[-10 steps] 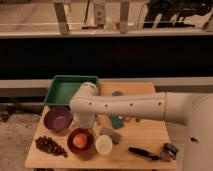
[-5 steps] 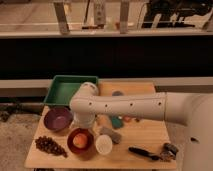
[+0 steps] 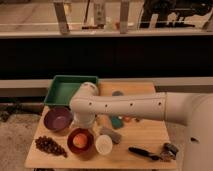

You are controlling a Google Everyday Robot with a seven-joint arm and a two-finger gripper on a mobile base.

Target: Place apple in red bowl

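The apple [image 3: 80, 141], small and orange-yellow, lies inside the red bowl [image 3: 70, 136] near the table's front left. My white arm reaches in from the right, bends over the table's middle and turns down. The gripper [image 3: 85, 125] is at the arm's lower end, just above and behind the red bowl's far rim. It is close to the apple, but I cannot tell whether it touches it.
A purple bowl [image 3: 57, 119] stands left of the arm and a green tray [image 3: 62, 90] behind it. A white cup [image 3: 103, 144], a grey block [image 3: 111, 134] and a teal thing [image 3: 117, 122] sit right of the red bowl. Dark brown pieces [image 3: 49, 146] lie front left, a black tool [image 3: 142, 152] front right.
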